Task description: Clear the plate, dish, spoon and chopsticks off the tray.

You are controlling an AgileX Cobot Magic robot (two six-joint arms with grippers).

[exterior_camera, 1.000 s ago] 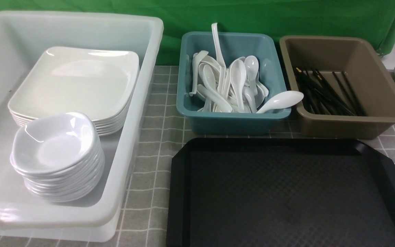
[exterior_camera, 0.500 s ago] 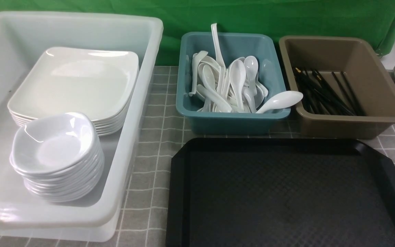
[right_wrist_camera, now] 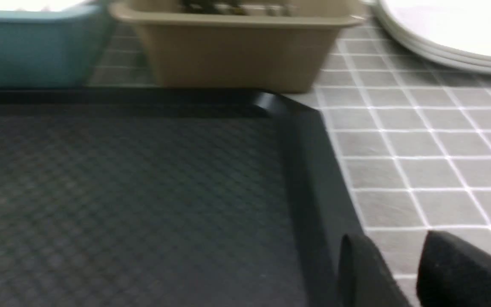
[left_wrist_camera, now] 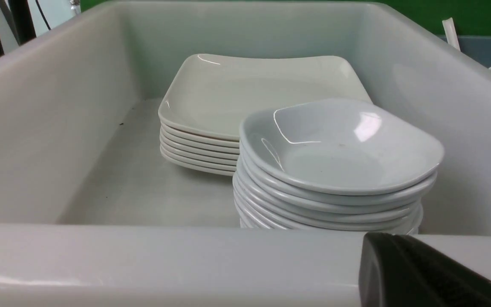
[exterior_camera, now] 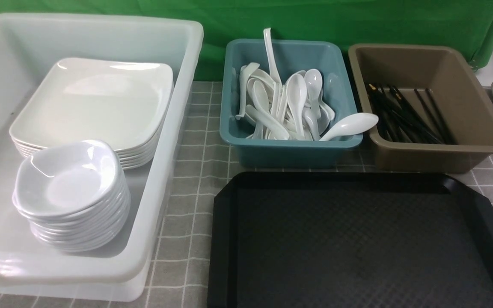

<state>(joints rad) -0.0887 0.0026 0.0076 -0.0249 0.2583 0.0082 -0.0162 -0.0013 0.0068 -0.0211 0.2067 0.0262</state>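
Tray [exterior_camera: 357, 239] bare at the desk's near edge; clearing looks done. Plate [exterior_camera: 96, 102] tops the stack in the white bin [exterior_camera: 178, 128] (dish [exterior_camera: 69, 177] beside it). Spoon [exterior_camera: 349, 125] over the teal tub's [exterior_camera: 289, 149] rim, chopsticks [exterior_camera: 405, 113] in the brown tub [exterior_camera: 439, 149]. Left gripper [left_wrist_camera: 424, 273] closed and empty; right gripper [right_wrist_camera: 403, 273] parted, holding nothing.

Left gripper [left_wrist_camera: 424, 273] shut and empty — right gripper [right_wrist_camera: 403, 273] parted, its 2 fingers holding nothing.

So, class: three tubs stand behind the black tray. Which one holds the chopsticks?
The brown tub, on the robot's right. Black chopsticks lie inside it, while the teal tub holds white spoons and the big white tub holds stacked dishes.
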